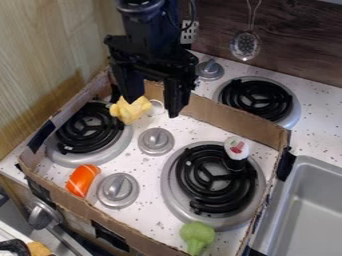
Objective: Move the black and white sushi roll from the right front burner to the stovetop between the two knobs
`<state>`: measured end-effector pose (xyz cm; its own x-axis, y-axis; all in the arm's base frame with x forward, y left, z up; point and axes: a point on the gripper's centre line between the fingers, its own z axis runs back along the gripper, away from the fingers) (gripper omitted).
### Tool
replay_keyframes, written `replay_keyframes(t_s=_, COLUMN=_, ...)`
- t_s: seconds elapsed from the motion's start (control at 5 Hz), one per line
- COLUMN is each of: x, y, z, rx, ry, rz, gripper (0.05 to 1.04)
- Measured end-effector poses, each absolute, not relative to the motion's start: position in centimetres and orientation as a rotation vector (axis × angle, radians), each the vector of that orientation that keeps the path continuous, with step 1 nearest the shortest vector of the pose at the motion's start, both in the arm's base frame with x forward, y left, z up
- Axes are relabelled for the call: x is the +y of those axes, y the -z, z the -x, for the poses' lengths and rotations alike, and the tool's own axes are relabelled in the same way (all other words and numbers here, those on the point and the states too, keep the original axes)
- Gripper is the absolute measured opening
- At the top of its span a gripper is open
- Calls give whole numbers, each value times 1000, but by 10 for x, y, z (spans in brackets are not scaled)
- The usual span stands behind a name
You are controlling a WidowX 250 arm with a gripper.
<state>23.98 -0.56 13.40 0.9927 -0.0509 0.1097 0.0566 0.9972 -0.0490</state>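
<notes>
Nearest me, the green broccoli (196, 236) lies around half past five from my gripper (154, 107), the orange piece (83, 180) towards seven. Farther back, the yellow lump (129, 110) sits at nine, under one fingertip, seemingly running eight-to-two; my fingers are spread, contact unclear.

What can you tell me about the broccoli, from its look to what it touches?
The broccoli is light green, with a rounded, bumpy head and a short, thick stalk; it looks like a plastic toy. It appears whole and lies on the speckled white stovetop, inside the cardboard border, head toward the large burner and stalk toward the bottom of the view. Whether it touches the burner's rim or the cardboard is unclear.
</notes>
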Motion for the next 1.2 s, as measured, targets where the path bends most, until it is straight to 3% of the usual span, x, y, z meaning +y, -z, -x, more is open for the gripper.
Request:
replay_keyframes(t_s=0.4, x=-8, y=-123, z=-241, rx=-69, ry=58, rz=59, gripper=991)
replay_keyframes(t_s=0.8, x=-32, y=-115, z=-251, rx=-57, ry=247, rz=74, gripper=991)
replay_keyframes(t_s=1.2, x=-74, y=-91, z=-268, rx=-59, ry=436, rz=83, gripper=991)
